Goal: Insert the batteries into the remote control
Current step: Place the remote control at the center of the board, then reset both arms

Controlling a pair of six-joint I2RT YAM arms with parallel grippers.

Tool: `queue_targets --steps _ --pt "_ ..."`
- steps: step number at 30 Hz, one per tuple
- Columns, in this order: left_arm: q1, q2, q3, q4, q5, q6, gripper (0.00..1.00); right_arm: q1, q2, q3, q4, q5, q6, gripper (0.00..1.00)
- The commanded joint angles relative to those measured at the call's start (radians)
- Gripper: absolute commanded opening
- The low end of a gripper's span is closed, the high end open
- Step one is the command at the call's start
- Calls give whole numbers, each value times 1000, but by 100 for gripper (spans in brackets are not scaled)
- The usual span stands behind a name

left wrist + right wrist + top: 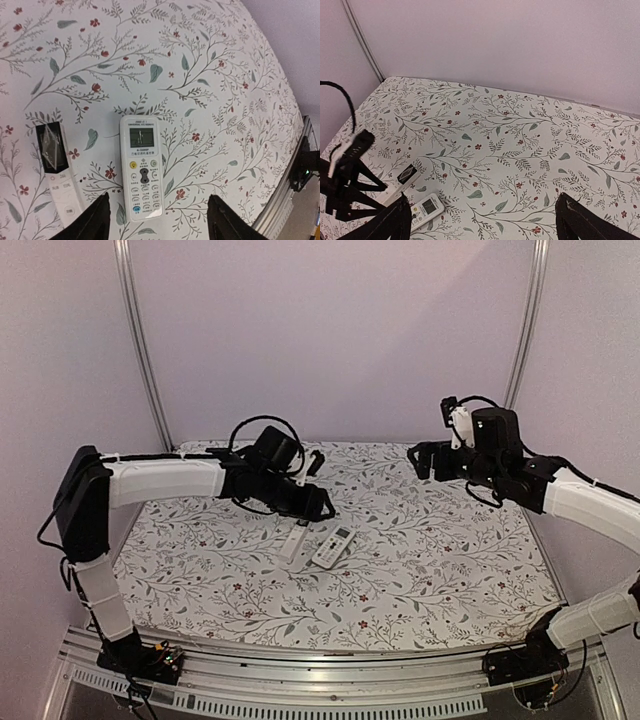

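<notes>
A white remote control with a screen and buttons (333, 547) lies face up near the middle of the floral table. It also shows in the left wrist view (142, 167) and the right wrist view (426, 210). A slimmer white remote with a black end (292, 540) lies just left of it (57, 172). No batteries show in any view. My left gripper (322, 508) is open and empty and hovers above the two remotes (159, 220). My right gripper (415, 458) is open and empty, raised high at the back right (482, 225).
The floral tabletop (440, 560) is bounded by pale walls at the back and sides, with metal posts at the back corners (140, 340). A metal rail runs along the table edge (287, 195).
</notes>
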Motion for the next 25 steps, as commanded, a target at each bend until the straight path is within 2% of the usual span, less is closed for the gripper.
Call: queue_targets --steps 1,6,10,14,16,20,25 --pt "73 -241 -152 231 -113 3 67 -207 -92 -145 87 -164 49 99" --pt "209 -424 -388 317 -300 -21 67 -529 -260 -366 184 -323 180 99" --pt "317 -611 -597 383 -449 -38 70 -693 -346 -524 216 -358 252 99" --pt "335 -780 -790 538 -716 -6 76 -702 -410 -638 283 -306 291 99" --pt "335 -844 -872 600 -780 25 77 -702 -431 -679 306 -281 306 99" --pt "338 -930 -987 699 -792 76 78 -702 -461 -714 322 -241 307 99" --pt "339 -954 -1029 709 -825 109 79 -702 -468 -721 343 -273 288 99"
